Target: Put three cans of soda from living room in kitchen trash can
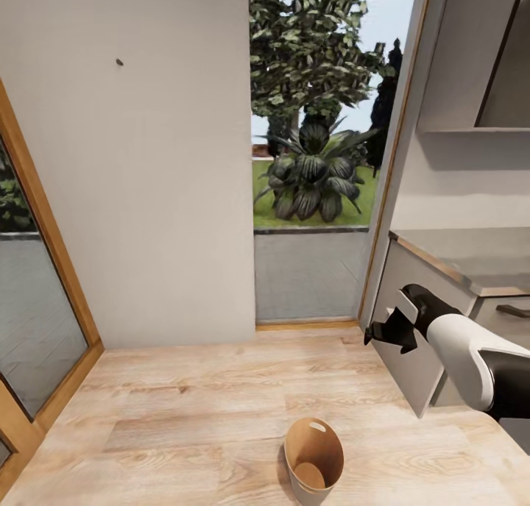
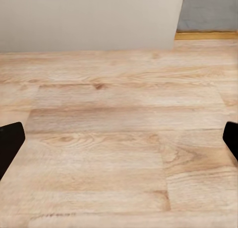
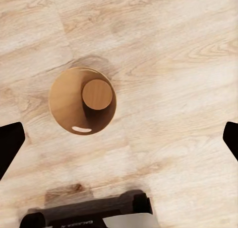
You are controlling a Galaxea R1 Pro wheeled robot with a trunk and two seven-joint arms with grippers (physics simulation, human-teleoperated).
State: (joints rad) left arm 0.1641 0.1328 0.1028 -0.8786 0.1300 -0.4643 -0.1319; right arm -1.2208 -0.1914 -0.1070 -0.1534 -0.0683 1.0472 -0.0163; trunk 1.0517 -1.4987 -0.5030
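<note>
One tash can (image 1: 314,458) stands upright on kitchen wood floor (image 1: 184,410).

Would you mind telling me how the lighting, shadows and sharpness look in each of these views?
Head view: even, soft light; the garden plant outside looks bright and slightly grainy; the trash can is sharp. Left wrist view: the wood floor is evenly lit and a little soft. Right wrist view: a faint shadow rings the trash can, and a darker one falls on the floor.

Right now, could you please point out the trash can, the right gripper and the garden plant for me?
trash can (image 3: 69,101): right wrist view, inner wall.
right gripper (image 1: 389,328): head view, between the fingertips.
garden plant (image 1: 313,169): head view, central leaves.
</note>
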